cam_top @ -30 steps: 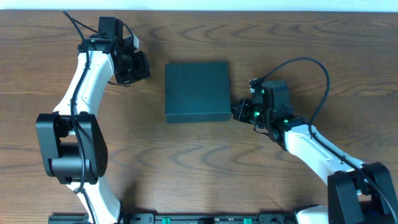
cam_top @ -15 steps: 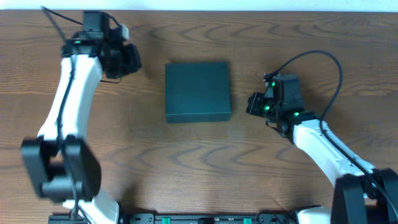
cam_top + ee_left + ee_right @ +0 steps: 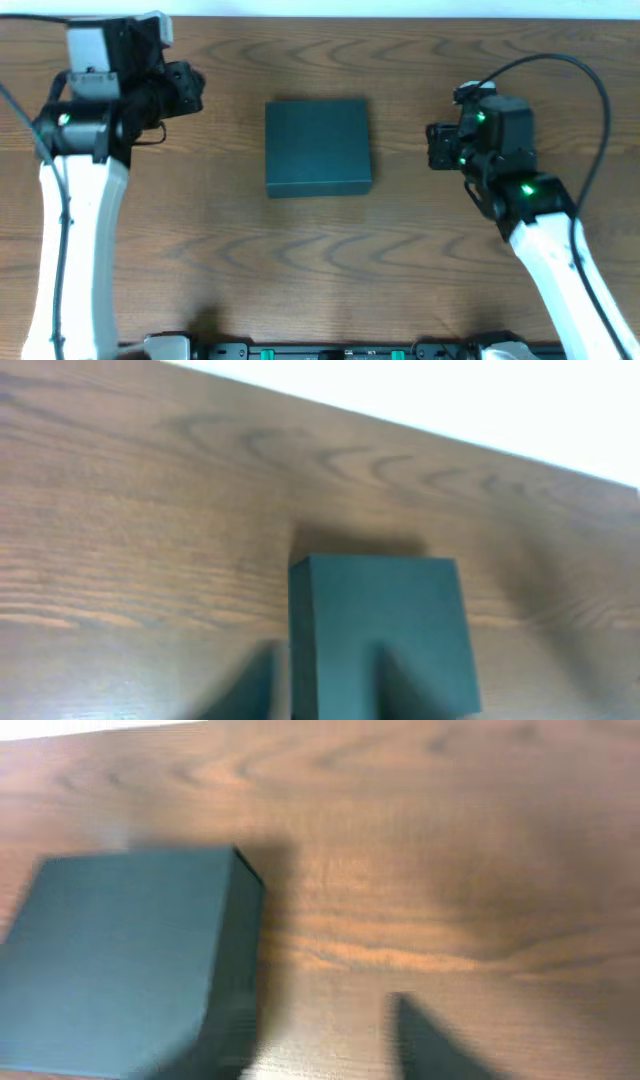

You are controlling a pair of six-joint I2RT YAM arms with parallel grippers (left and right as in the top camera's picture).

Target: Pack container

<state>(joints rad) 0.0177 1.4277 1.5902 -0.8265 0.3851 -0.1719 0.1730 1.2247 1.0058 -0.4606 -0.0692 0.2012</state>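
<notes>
Table: a brown wood-grain top is lying under both pincers and carrying the only loose item.
Left arm: white with black joints, it is running up the left side of the overhead view and bending in toward the middle at its top.
Right arm: white as well, it is climbing from the lower right corner, with green lights glowing near the wrist and a black cable looping above it.
Container: the dark teal box is sitting flat on the table with its lid closed. It is lying between the 2 pincers, ahead of each one's tips and touching neither, with bare wood on both sides.
Left pincer: it is pointing toward the container's far left corner, jaws parted and gripping nothing.
Right pincer: it is facing the container's right edge from just beyond a strip of table, jaws standing apart with nothing between them.
Left fingers: 2 blurred dark shapes are showing at the bottom of the left wrist view, with the container ahead of them.
Right fingers: 1 dark blurred tip is showing over bare wood, with the container off to its left.
</notes>
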